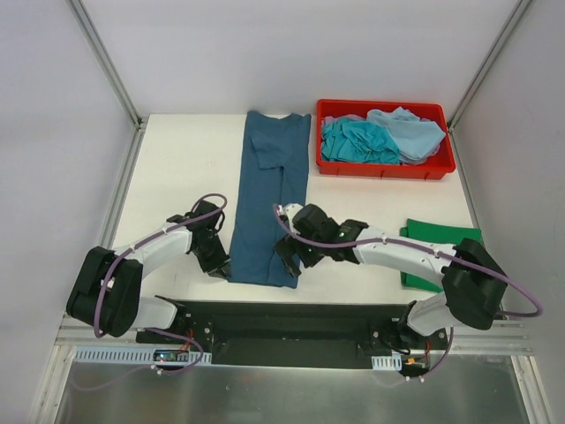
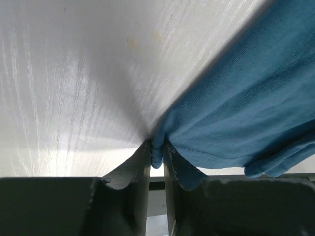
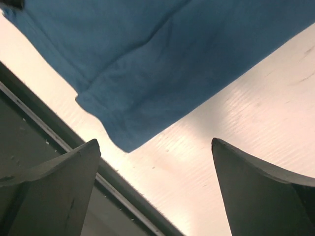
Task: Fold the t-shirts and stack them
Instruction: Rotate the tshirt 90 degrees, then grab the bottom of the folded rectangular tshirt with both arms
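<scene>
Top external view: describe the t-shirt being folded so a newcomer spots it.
On the white table, left of the red plastic bin, lies a dark teal-blue cotton t-shirt. Unlike the compact folded bright green t-shirt and the crumpled binned ones, it is one long narrow strip.

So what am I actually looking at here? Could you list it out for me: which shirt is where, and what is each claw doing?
shirt in work: dark teal-blue shirt, lying as a long narrow strip on the white table
left gripper: shut, pinching the strip's near left corner
right gripper: open, at the near right corner, gripping nothing
folded: green shirt, at the table's right side, partly behind the right arm
waiting: turquoise shirt and pale blue shirt, crumpled in the red bin
</scene>
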